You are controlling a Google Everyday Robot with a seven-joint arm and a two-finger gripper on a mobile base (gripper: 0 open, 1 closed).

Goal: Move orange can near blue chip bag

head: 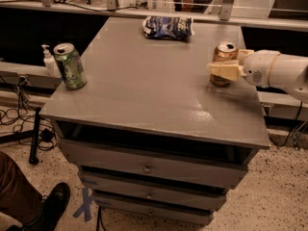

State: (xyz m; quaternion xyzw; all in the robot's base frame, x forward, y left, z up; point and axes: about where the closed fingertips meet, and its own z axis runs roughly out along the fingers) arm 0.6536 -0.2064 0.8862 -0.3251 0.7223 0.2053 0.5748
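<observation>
The orange can (223,53) stands upright near the right edge of the grey cabinet top (144,81). My gripper (226,62) reaches in from the right at the can's height. Its jaws are open, one cream finger (224,71) across the front of the can and the other just behind it. The can is still resting on the surface. The blue chip bag (168,27) lies flat at the far middle edge of the top, well behind and to the left of the can.
A green can (70,66) stands at the left edge of the top. A white pump bottle (48,61) sits just beyond that edge. The cabinet has drawers (149,167) below. A person's leg and shoe (33,206) are at the lower left.
</observation>
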